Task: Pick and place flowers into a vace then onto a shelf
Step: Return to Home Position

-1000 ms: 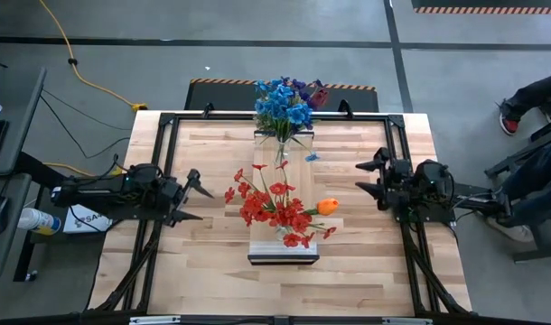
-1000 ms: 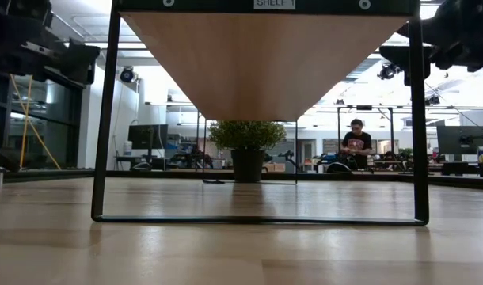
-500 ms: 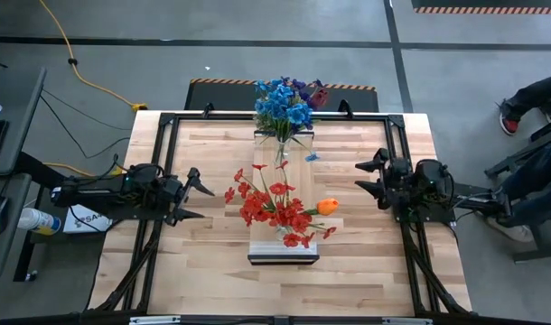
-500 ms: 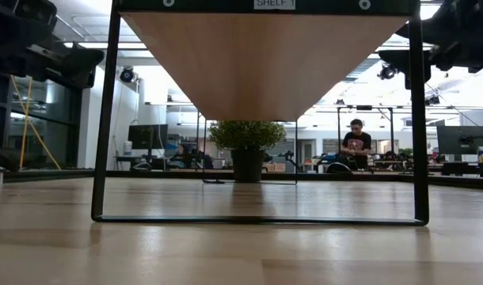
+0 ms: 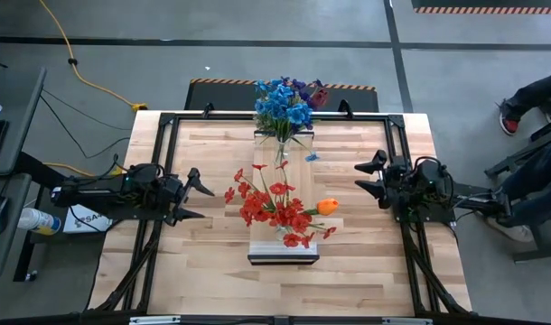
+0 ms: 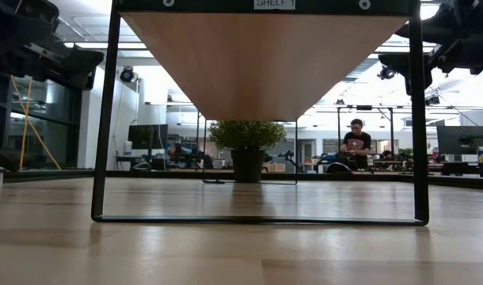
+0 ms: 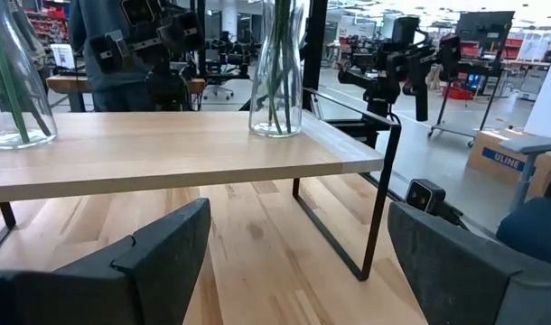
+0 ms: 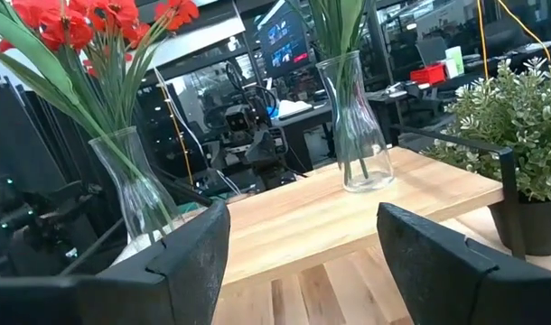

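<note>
Clearly near the end. From above, shows blue and purple flowers standing at the far end of the shelf, and red flowers with an orange bloom toward its near end. Finds the left gripper off the shelf's left edge and the right gripper off its right edge, both spread wide and holding nothing. Leaves, by judgement, only the retreat to rest. From the low view, sees just the shelf's underside and a potted plant behind. Through the left wrist, confirms glass vases upright on the board. Through the right wrist, repeats that. Against a second earlier, differs barely: places both arms slightly shifted in the low view.
</note>
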